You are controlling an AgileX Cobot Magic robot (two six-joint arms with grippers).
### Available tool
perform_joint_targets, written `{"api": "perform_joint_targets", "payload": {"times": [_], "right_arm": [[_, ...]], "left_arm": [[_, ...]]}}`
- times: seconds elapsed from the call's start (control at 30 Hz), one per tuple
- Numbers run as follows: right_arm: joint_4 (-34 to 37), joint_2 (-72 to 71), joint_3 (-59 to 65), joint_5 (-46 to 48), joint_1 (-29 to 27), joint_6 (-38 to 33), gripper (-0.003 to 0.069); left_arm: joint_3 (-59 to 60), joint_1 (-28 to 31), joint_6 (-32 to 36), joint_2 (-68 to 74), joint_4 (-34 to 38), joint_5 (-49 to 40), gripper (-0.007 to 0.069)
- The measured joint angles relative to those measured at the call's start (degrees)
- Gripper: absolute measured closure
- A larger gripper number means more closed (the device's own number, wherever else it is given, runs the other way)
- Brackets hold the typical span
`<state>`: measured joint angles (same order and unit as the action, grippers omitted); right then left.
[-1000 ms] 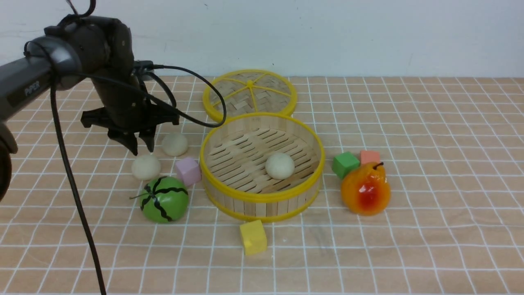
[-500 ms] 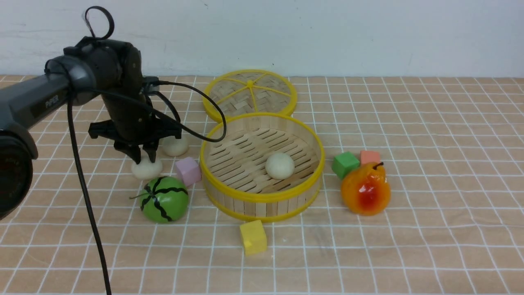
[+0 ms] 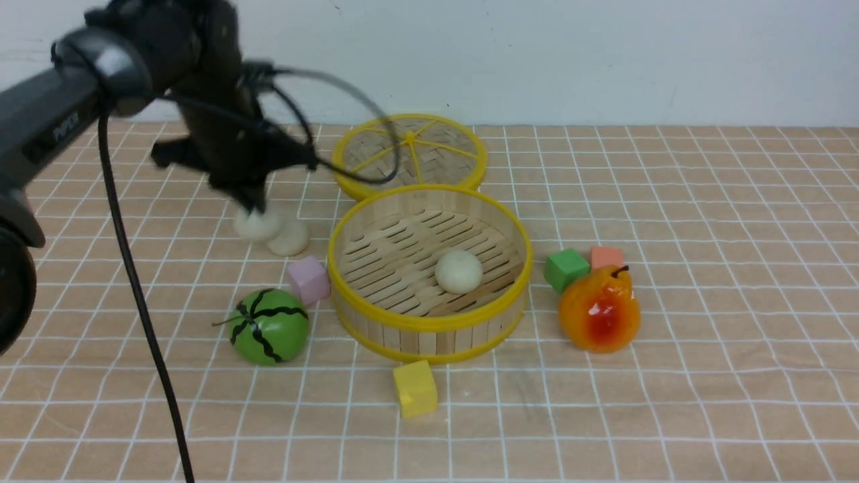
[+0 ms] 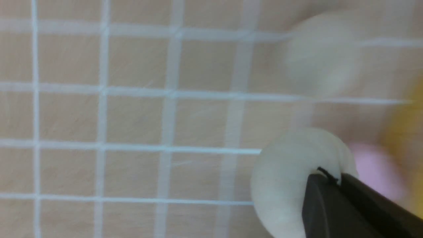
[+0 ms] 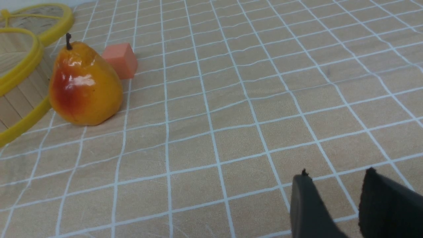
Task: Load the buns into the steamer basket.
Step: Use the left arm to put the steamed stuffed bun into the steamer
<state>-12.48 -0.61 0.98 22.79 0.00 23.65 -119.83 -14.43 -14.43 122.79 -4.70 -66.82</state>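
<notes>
My left gripper [image 3: 255, 206] is shut on a cream bun [image 3: 256, 225] and holds it above the table, left of the steamer basket [image 3: 429, 320]. In the left wrist view the pinched bun [image 4: 281, 178] fills the space at the dark fingertips [image 4: 325, 201]. A second bun [image 3: 289, 239] lies on the table just right of the held one and shows blurred in the left wrist view [image 4: 320, 56]. A third bun [image 3: 459, 271] rests on the basket's slatted floor. My right gripper [image 5: 337, 175] is open and empty over bare cloth, right of the basket's rim [image 5: 19, 69].
A flat woven lid [image 3: 409, 151] lies behind the basket. A pink cube [image 3: 309, 280] and a green watermelon ball [image 3: 269, 327] sit left of it, a yellow cube [image 3: 415, 388] in front. A green cube [image 3: 566, 268], orange cube [image 3: 607, 256] and pear [image 3: 599, 310] stand to its right.
My left gripper came down onto the nearer bun, closed on it and has lifted it up and slightly right. The bun's spot by the watermelon is now bare.
</notes>
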Motion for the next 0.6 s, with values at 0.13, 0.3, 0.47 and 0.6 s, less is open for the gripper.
{"api": "perform_joint_targets", "payload": {"times": [0.13, 0.3, 0.47, 0.6], "right_arm": [[0.0, 0.0, 0.0, 0.0, 0.0, 0.0, 0.0418], [0.0, 0.0, 0.0, 0.0, 0.0, 0.0, 0.0418], [0.0, 0.0, 0.0, 0.0, 0.0, 0.0, 0.0418], [0.0, 0.0, 0.0, 0.05, 0.0, 0.0, 0.0418]], "left_arm": [[-1.45, -7.11, 0.0, -1.47, 1.32, 1.92, 0.0638], [-1.45, -11.4, -1.35, 2.35, 0.67, 3.23, 0.0635], [-1.34, -12.36, -4.69, 7.47, -1.1, 3.28, 0.0573], [-1.34, -12.55, -4.98, 7.99, -1.35, 3.28, 0.0446]]}}
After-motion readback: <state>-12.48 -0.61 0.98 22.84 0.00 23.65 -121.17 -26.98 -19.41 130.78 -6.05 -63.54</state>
